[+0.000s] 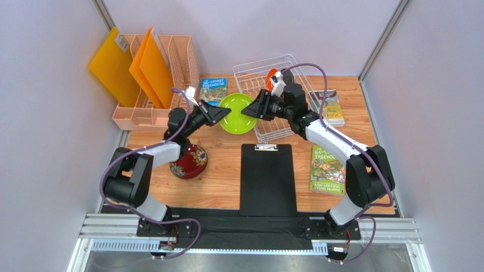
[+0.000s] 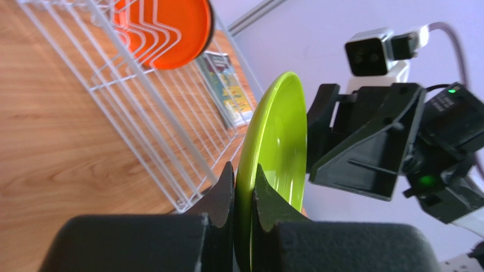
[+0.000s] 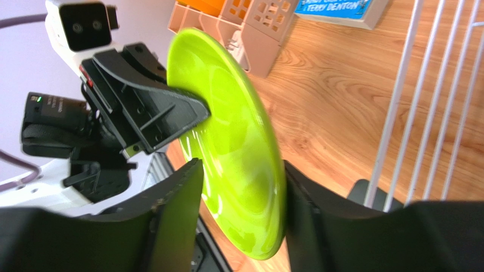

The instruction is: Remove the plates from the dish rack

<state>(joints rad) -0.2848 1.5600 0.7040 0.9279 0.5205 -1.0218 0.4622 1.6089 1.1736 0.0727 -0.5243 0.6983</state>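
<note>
The lime green plate (image 1: 237,113) hangs in the air between the two arms, left of the white wire dish rack (image 1: 264,63). My left gripper (image 1: 226,112) is shut on its left rim (image 2: 281,130), jaws pinching the edge (image 2: 244,181). My right gripper (image 1: 248,109) is open, its jaws spread on either side of the plate's right rim (image 3: 241,170) without pinching it. The orange plate (image 1: 271,75) stands upright in the rack (image 2: 165,28). The dark red floral plate (image 1: 190,161) lies on the table by my left arm. The dark grey plate stands in the rack beside the orange plate, partly in view.
A peach mesh file holder (image 1: 170,73) with orange folders (image 1: 147,68) stands at the back left. A black clipboard (image 1: 267,175) lies front centre. Books lie behind the plate (image 1: 213,90) and to the right (image 1: 328,107) (image 1: 328,169).
</note>
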